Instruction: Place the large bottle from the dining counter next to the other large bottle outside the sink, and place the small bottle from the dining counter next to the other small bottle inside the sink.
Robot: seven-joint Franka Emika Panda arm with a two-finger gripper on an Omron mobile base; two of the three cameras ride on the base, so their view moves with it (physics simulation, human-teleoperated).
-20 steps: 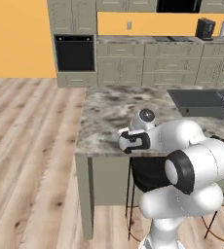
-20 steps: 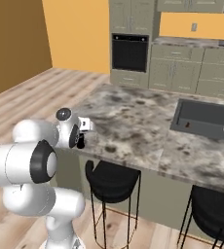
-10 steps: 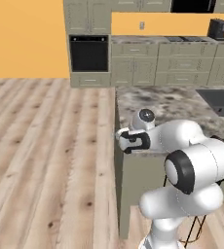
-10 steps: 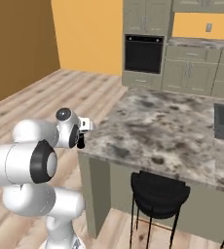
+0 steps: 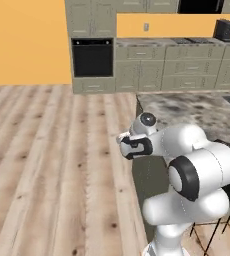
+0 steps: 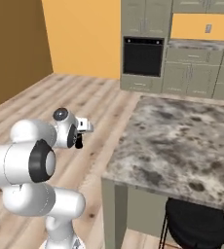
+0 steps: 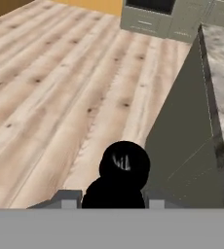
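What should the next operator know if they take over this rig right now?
Tool: shut on a small dark bottle, seen from above in the hand view.
Position: the tool hangs over the wooden floor, just off the end of the dining counter.
Done: the small dark bottle is off the counter and in the grip.
Left: carry it to the sink and set it inside, next to the small red bottle. Whether the large pink bottle is already placed cannot be told; check it.
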